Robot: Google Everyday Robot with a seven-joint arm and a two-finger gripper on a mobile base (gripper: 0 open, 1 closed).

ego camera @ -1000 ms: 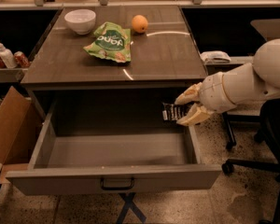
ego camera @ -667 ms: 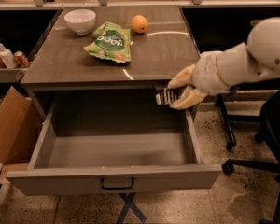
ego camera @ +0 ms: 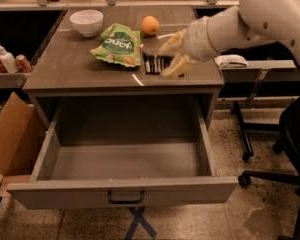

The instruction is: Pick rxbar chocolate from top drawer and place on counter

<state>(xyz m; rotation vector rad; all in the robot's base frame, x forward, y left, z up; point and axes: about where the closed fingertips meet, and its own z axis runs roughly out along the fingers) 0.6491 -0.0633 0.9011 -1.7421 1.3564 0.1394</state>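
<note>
The rxbar chocolate [ego camera: 156, 64], a flat black bar with white lettering, is over the right part of the counter [ego camera: 70, 69], just right of the green bag. My gripper [ego camera: 166, 58] reaches in from the right and is shut on the bar's right end, its cream fingers [ego camera: 180, 65] above and below it. I cannot tell whether the bar touches the counter surface. The top drawer [ego camera: 125, 191] stands pulled fully out below the counter, with nothing in it, its dark handle at the front centre.
A green snack bag [ego camera: 117, 45], an orange [ego camera: 150, 25] and a white bowl [ego camera: 86, 22] sit on the counter. A cardboard box [ego camera: 10, 134] stands at the left of the drawer. Office chair bases [ego camera: 270, 159] stand on the floor at right. Bottles and cans [ego camera: 7, 61] line a left shelf.
My gripper has carried the bar up from beside the drawer's right edge and leftward over the counter, near the green bag.
</note>
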